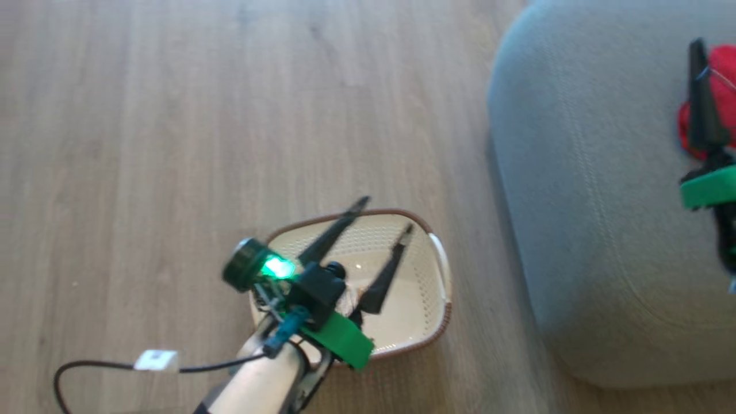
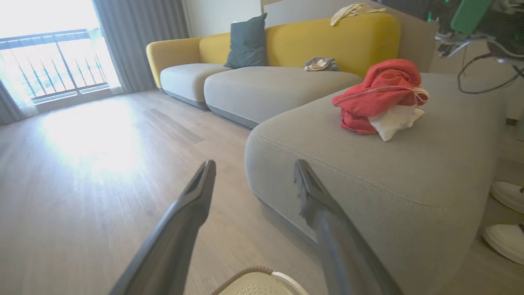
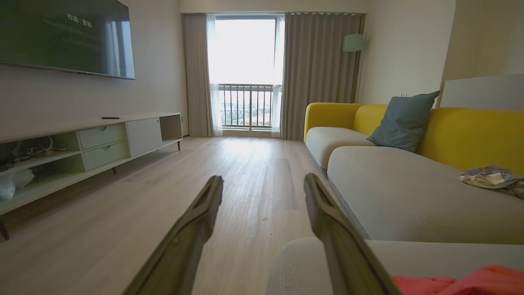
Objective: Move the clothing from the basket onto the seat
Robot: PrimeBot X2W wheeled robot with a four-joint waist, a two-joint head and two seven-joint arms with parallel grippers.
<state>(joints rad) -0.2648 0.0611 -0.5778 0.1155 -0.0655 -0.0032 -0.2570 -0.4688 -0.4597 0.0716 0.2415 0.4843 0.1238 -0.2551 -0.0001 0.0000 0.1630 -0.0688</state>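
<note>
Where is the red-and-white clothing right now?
The bright red and white fabric clothing lies heaped on the large grey upholstered seat, upper right in the left wrist view, apart from the cream perforated basket on the floor.

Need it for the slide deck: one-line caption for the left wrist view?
Left gripper open over the basket rim; red-and-white clothing heaped on the grey seat ahead.

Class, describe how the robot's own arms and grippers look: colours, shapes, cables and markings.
The left gripper has two long, dark, tapering fingers on a black block with a bright green mount, a pale forearm, a glowing green light and a black cable carrying a white tag. The right gripper has matching dark fingers.
</note>
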